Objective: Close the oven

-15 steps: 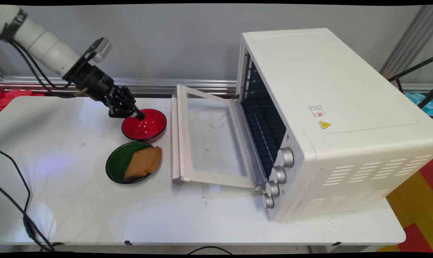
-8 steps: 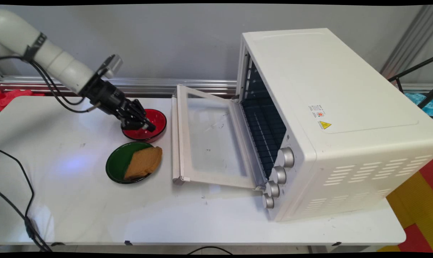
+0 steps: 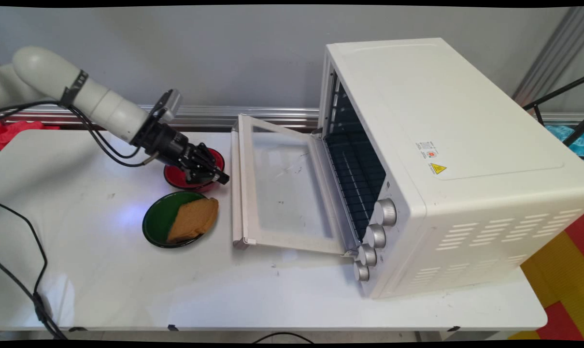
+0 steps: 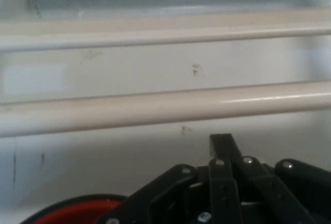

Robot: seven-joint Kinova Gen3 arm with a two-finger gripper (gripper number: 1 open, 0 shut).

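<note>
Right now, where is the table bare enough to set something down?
Bare: the table left of the green plate and the near strip before the oven. Crowded: plate, red bowl, tool and open door sit close.

Open oven door just beyond hand, red bowl beneath.

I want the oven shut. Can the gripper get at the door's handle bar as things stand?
Probably yes. The gripper hangs over the red bowl, close to the open door's handle bar, and nothing lies between them in the hand view.
</note>
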